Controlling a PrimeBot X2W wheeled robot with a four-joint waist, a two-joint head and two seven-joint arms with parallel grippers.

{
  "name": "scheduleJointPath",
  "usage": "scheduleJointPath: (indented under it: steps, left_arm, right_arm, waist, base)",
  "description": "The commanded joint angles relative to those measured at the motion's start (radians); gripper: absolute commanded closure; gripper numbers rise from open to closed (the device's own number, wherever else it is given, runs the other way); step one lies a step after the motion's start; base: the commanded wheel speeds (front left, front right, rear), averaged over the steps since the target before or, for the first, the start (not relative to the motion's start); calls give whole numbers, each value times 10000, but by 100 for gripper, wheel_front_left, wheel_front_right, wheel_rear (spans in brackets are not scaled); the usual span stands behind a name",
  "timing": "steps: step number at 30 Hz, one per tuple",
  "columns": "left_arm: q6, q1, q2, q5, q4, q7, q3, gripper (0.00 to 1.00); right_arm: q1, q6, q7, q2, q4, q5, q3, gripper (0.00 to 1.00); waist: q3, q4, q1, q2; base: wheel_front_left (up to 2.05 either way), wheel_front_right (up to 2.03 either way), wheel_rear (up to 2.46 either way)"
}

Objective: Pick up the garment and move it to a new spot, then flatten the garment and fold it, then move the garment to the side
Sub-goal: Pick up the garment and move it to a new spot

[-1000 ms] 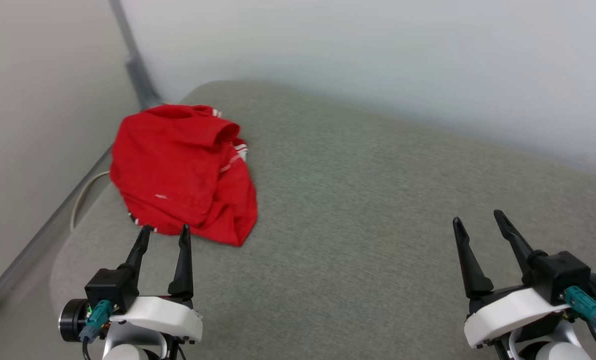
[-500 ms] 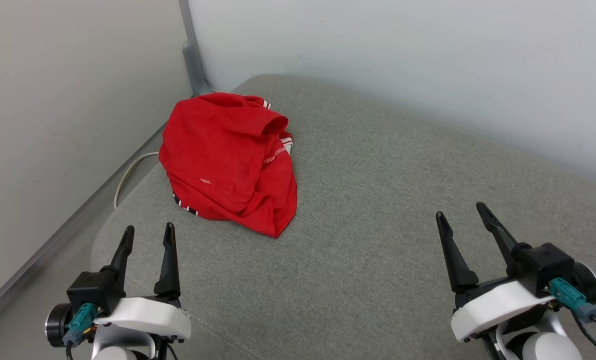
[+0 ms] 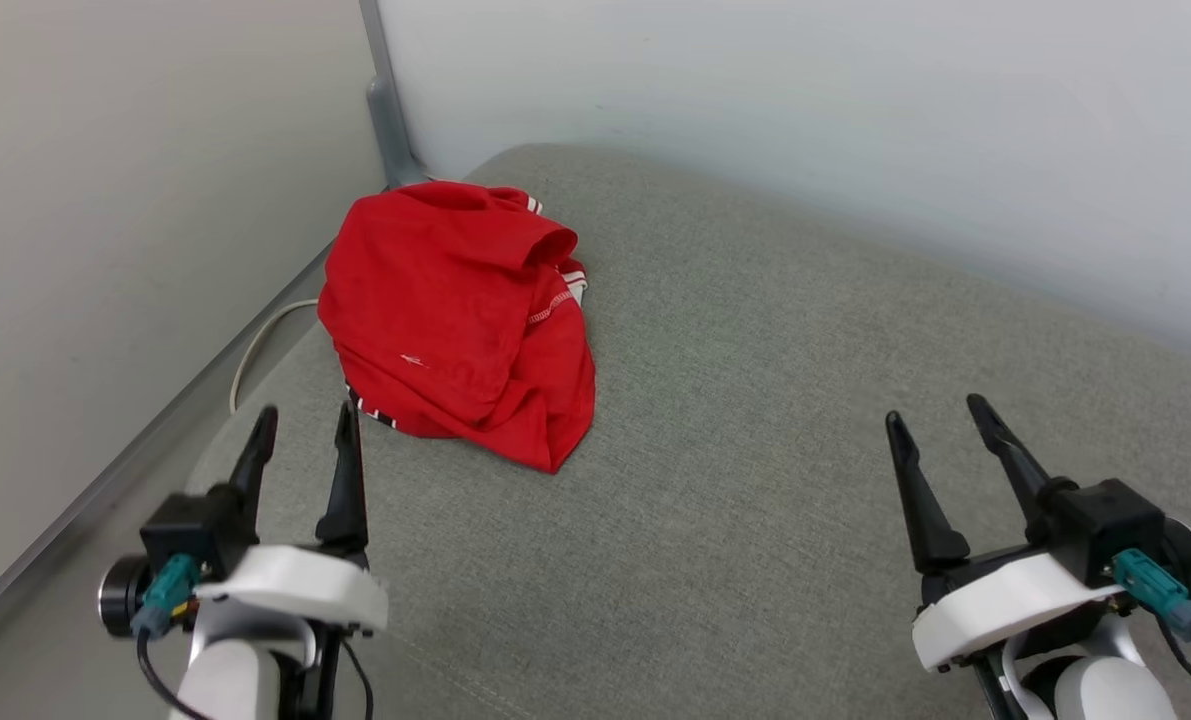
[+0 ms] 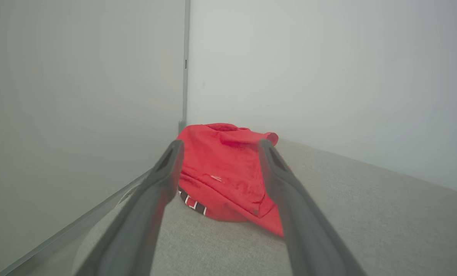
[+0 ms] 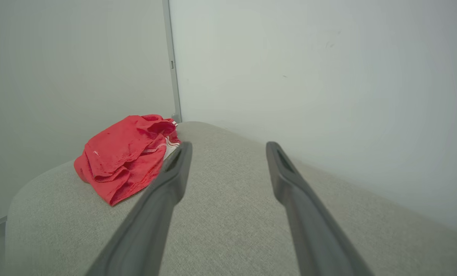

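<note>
Two pale walls point(image 3: 755, 120) meet at a grey upright strip point(image 3: 385, 110) behind a wide grey fabric cushion point(image 3: 735, 480) with rounded corners. The red shirt point(image 3: 455, 320) lies in a crumpled heap at the cushion's far left corner, close to where the walls meet. One sleeve opening is folded over on top, and a bit of striped trim shows at the near hem and on the far side.

The left arm comes up from the near left corner, with its pale forearm and white wrist shell low. The left claw point(image 3: 307, 408) points straight at the shirt's near hem with its jaws spread wide and nothing between them. In the left wrist view the shirt point(image 4: 224, 168) sits ahead, framed between the two dark fingers point(image 4: 163, 180), and the tips are near the cloth but apart from it.

The right arm rises at the near right. The right claw point(image 3: 933, 409) is also wide and empty. It is angled slightly leftward over bare cushion, well apart from the shirt point(image 5: 124, 153).

A thin pale cable point(image 3: 250, 350) curves beside the cushion's left edge.
</note>
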Motion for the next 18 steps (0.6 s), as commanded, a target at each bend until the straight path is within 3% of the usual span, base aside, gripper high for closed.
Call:
scheduleJointPath:
  steps: [1, 10, 18]
  left_arm:
    - [-49, -225, 88, -75, 74, -23, 0, 0]
    - [-150, -2912, 1005, -1119, 1434, 287, 204, 0]
    - [-164, -5094, 2351, -2773, 2781, 2639, 45, 0]
  right_arm:
    - [59, -10, 55, 12, -68, -35, 12, 0]
    - [-699, -10, 482, 7, -897, -553, 54, 0]
    - [-1389, -10, 500, 9, -1275, -833, -76, 0]
  waist:
    - [153, -79, 1, 0]
    - [1991, -1552, 1, 0]
    - [3654, -2651, 1, 0]
  base:
    - [0, 0, 0]
    - [0, 0, 0]
    - [0, 0, 0]
